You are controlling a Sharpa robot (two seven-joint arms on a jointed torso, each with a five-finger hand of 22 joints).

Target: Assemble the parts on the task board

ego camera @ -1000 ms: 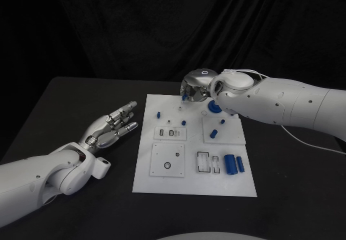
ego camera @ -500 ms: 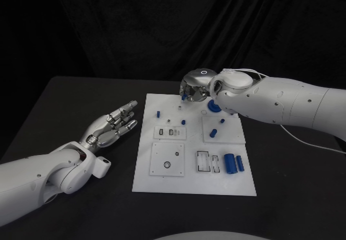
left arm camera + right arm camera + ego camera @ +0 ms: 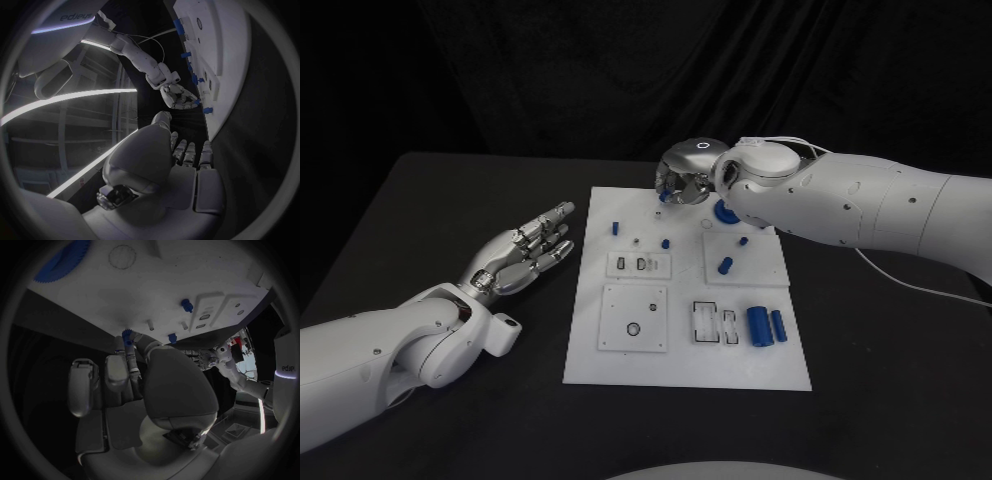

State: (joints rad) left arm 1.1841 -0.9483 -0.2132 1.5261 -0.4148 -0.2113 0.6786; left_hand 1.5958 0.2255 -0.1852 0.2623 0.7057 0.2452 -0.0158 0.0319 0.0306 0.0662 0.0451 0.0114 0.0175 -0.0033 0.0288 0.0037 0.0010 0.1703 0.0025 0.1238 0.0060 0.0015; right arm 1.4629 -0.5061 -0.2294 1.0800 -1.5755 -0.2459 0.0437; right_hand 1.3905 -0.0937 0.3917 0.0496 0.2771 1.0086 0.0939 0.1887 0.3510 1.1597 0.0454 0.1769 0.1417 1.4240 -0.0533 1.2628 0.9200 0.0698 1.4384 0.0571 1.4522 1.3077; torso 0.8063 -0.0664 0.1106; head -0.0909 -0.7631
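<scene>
One small blue part (image 3: 127,336) was pinched by the right hand (image 3: 684,180) over the far edge of the task board (image 3: 687,375). It was judged liable to slip or tilt before being seated. The left hand (image 3: 524,252) was held open beside the board, grasping nothing.

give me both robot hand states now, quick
Left robot hand: open, fingers spread, holding nothing.
Right robot hand: pinching a small blue part at the task board's far edge.

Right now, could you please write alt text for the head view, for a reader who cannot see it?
The right robot hand hovers at the far edge of the white task board, pinching a small blue part. The left robot hand lies open beside the board's left edge. More blue parts, including two cylinders, rest on the board.
</scene>
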